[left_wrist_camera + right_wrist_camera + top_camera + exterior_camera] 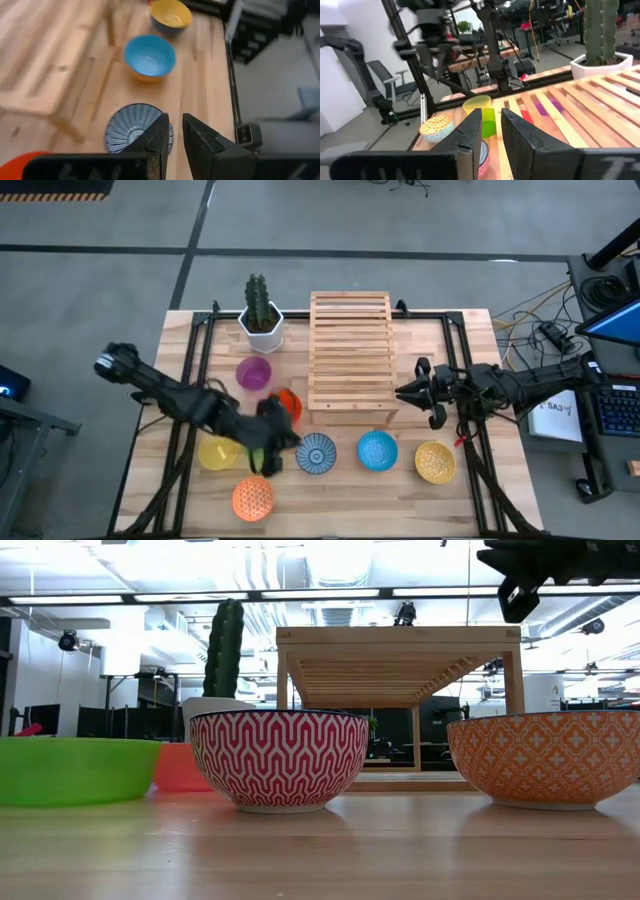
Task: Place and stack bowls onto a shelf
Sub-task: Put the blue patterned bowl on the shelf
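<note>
The shelf (350, 355), a slatted wooden rack, stands at the table's middle far side with nothing on it. The bowls sit on the table: purple (254, 373), red-orange (289, 401), yellow (216, 453), green (262, 463) half hidden under my left arm, orange lattice (253, 498), blue-white patterned (316, 453), blue (377, 449) and yellow patterned (435, 462). My left gripper (288, 437) hovers between the red-orange and blue-white bowls, fingers (159, 137) a narrow gap apart and holding nothing. My right gripper (404, 392) hangs level beside the shelf's right end, narrowly open and holding nothing.
A white pot with a cactus (262, 313) stands at the shelf's far left corner. Black frame rails (196, 360) run along both table sides. In the low view the blue-white bowl (280, 760) and the blue bowl, orange patterned outside (545, 758), stand in front of the shelf (400, 665).
</note>
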